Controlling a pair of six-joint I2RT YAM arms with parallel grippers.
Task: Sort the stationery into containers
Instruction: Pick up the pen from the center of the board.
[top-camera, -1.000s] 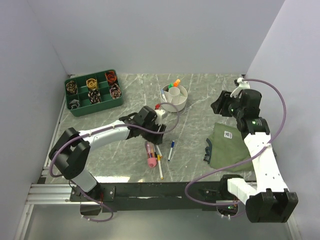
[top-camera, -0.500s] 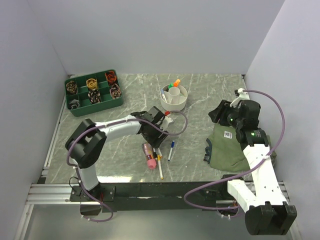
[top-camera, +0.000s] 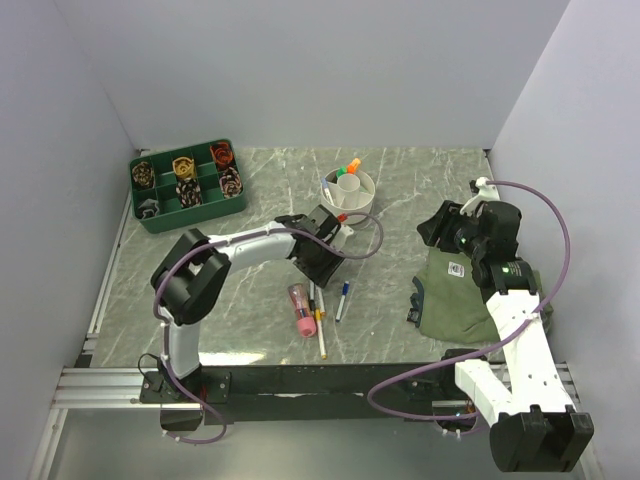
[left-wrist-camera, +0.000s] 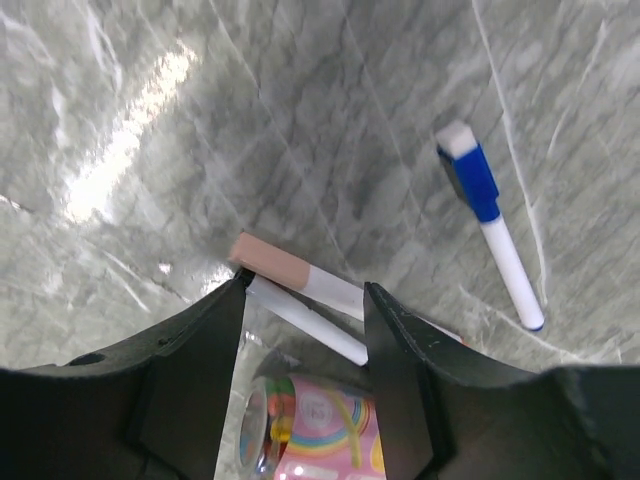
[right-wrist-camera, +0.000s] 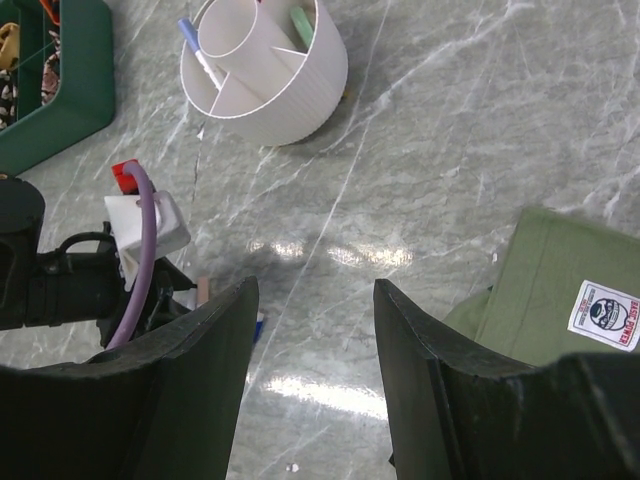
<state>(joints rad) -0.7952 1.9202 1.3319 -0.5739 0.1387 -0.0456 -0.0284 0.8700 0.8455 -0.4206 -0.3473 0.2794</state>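
Note:
The white round bowl (top-camera: 349, 195) stands at the back centre with orange- and green-capped pens upright in it; the right wrist view shows it (right-wrist-camera: 265, 100) holding a blue-capped pen (right-wrist-camera: 190, 35). Loose pens lie mid-table. My left gripper (top-camera: 318, 266) is low over them, open (left-wrist-camera: 305, 288). A tan-capped white pen (left-wrist-camera: 275, 260) and a thin white pen (left-wrist-camera: 300, 318) lie across the gap between its fingers. The thick pink tube (left-wrist-camera: 320, 430) lies just to their left, and a blue-capped white pen (left-wrist-camera: 490, 225) lies to the right. My right gripper (top-camera: 437, 222) hovers open (right-wrist-camera: 315, 290) with nothing in it.
A dark green compartment tray (top-camera: 195, 218) with coiled bands sits at the back left. An olive-green cloth pouch (top-camera: 460, 295) lies under the right arm near the front right. Grey walls close in the table on the left, back and right.
My left gripper has moved right and down onto the loose pens, and its jaws have narrowed a little. The right arm shifted slightly toward the front, then held still.

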